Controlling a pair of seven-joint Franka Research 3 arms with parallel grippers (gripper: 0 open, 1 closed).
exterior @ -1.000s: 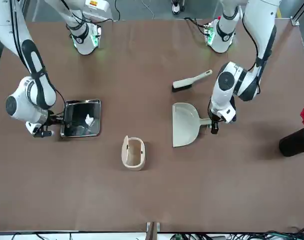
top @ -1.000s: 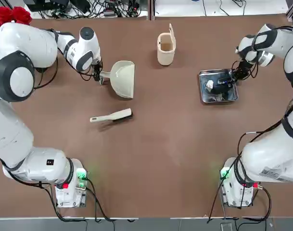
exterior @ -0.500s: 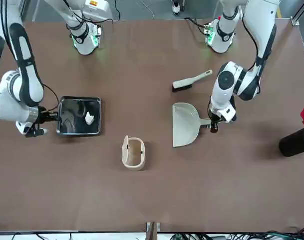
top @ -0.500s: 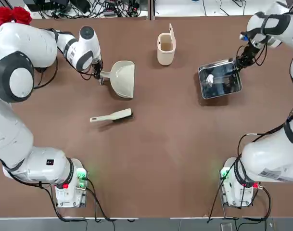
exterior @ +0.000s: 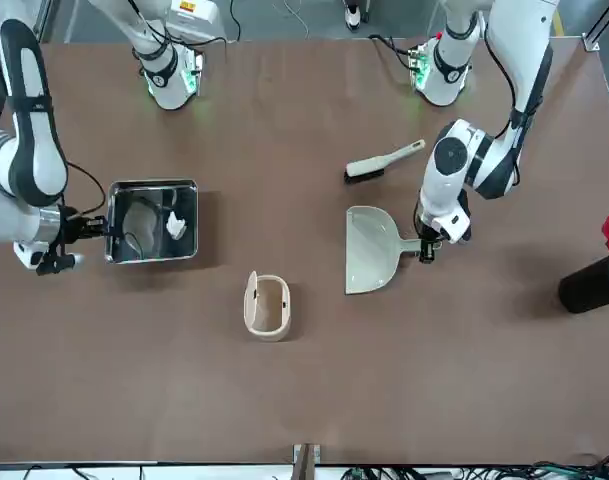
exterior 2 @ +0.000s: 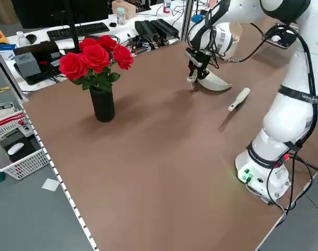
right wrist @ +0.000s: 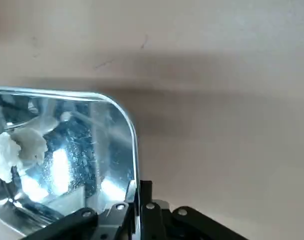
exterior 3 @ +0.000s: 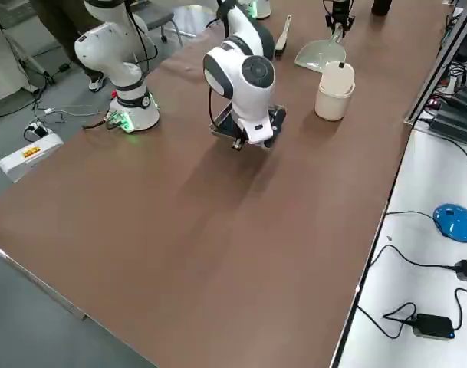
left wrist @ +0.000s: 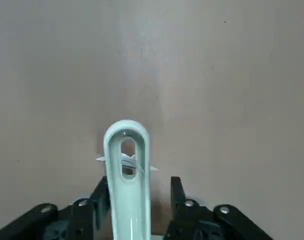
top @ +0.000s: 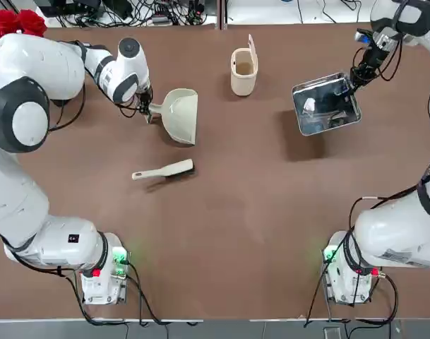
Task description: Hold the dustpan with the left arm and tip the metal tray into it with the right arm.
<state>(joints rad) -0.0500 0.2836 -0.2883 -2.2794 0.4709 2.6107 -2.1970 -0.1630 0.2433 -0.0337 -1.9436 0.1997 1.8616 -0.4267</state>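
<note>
Right gripper (top: pixel 354 76), pinched on the metal tray (top: pixel 326 104) rim at the table's 2 o'clock, may spill its white scrap (top: pixel 309 106) if tilted early.

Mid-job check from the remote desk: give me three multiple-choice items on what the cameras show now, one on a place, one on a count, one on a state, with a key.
1. Where is the hand brush?
A. inside the bin
B. on the table, nearer the arm bases than the dustpan
C. on the metal tray

2. How many lidded bins stand on the table?
A. one
B. two
C. three

3. What is the state of the metal tray?
A. flat on the table, untouched
B. upside down in the dustpan
C. lifted off the table, pinched at its rim by the right gripper

Key: 1 B, it lies below the dustpan in the top view. 2 A, only one bin shows. 3 C, its shadow lies apart from it.
</note>
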